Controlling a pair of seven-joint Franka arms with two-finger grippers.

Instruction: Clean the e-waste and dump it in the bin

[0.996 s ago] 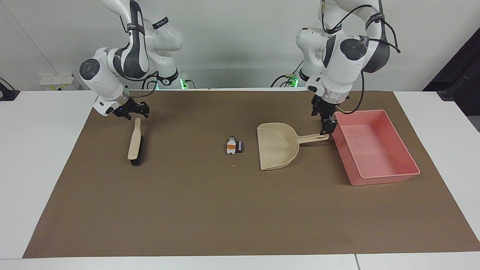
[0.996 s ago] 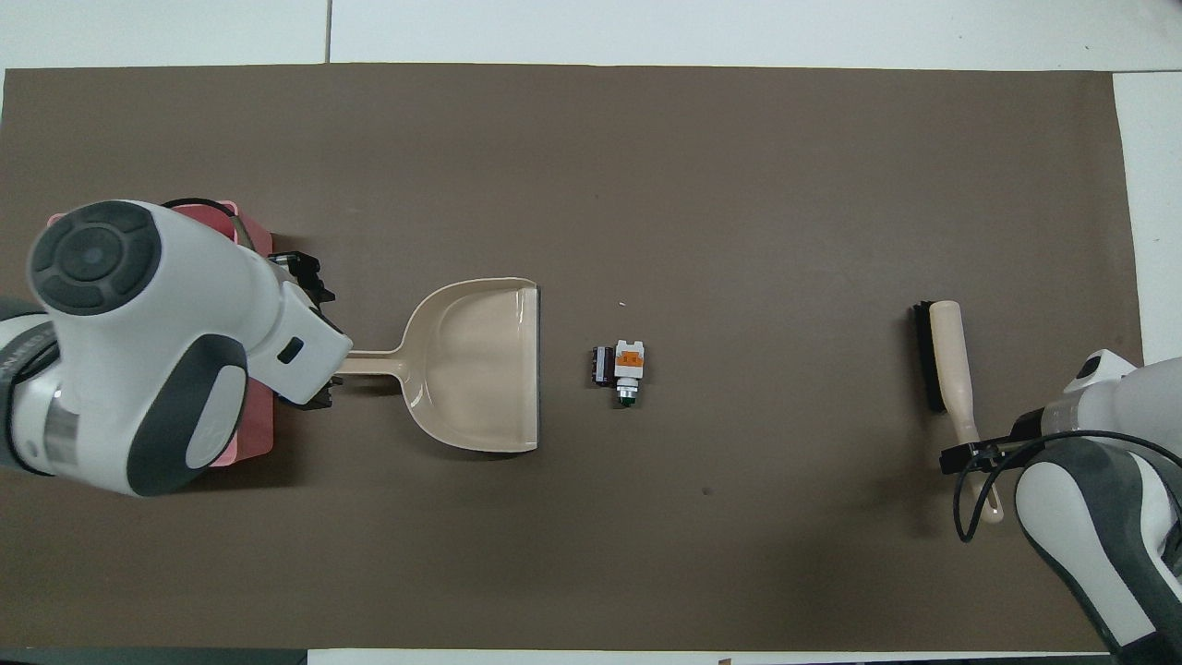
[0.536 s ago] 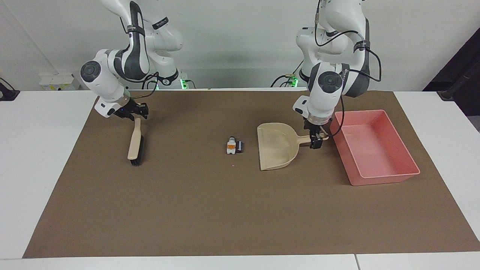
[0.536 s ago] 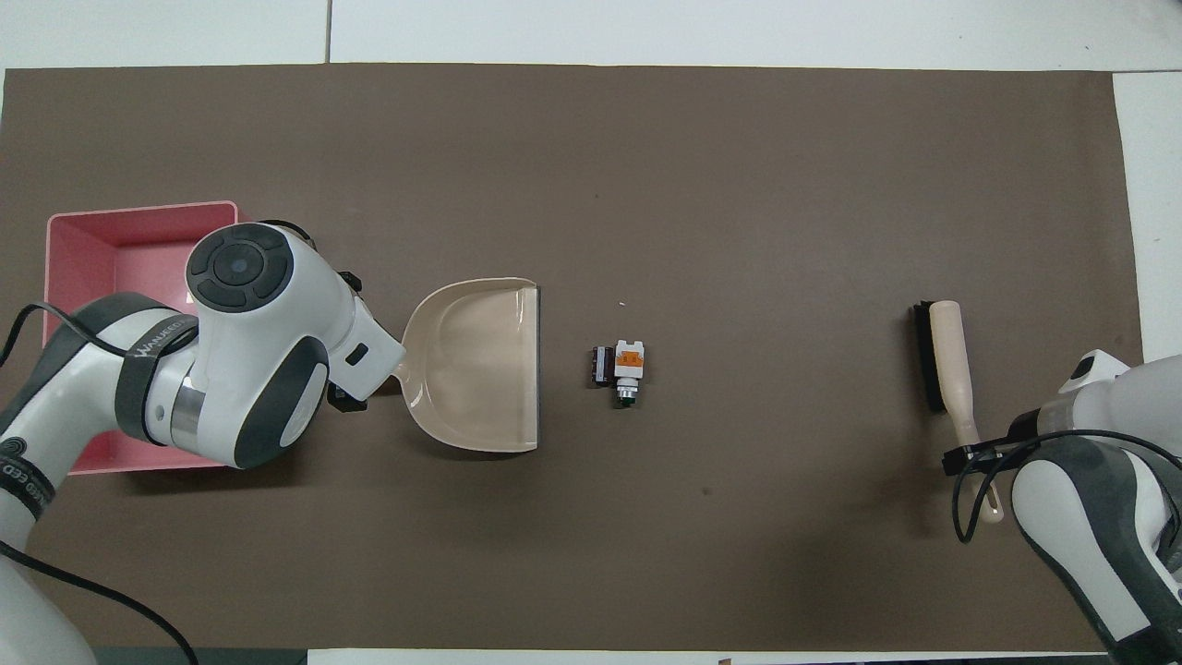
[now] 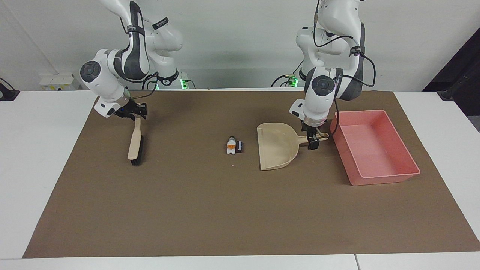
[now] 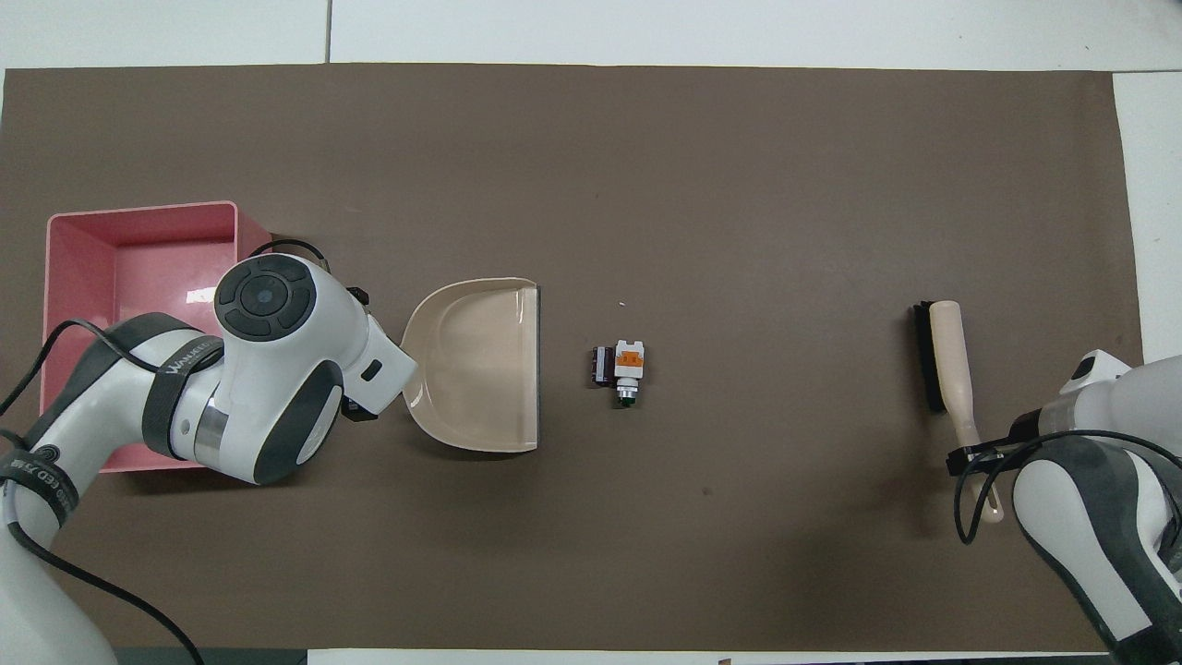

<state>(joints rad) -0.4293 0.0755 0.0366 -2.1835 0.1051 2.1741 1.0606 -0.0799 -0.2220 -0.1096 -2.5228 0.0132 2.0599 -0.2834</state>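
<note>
As both of my arms close in on their tools, the scene reads from the right arm's end of the tabletop (image 5: 210,210) to the left arm's end.

My right gripper (image 5: 135,111) has sunk a little over the last second and now sits partway along the brush (image 5: 134,144) handle, short of the end nearer to me. Whether it has clamped that handle I cannot tell. The brush lies flat and has not shifted.

The e-waste rests untouched at mid-tabletop, between brush and dustpan. It is a white block (image 5: 231,145) with an orange patch, with a small dark chip (image 5: 240,146) close against its dustpan side.

The dustpan (image 5: 277,150) lies flat with its open mouth facing the e-waste, near it but apart.

My left gripper (image 5: 312,144) has made the larger move. A second ago it hung by the handle's end, beside the bin; it has slid along the handle toward the pan and dropped low. It is spread wide, straddling the handle and not yet pinching it.

The bin (image 5: 386,178), a pink tray, stands just past the handle's end, with no e-waste in it.

Judged from this, both tools are about to be taken up. Sweeping and dumping remain to be done.
</note>
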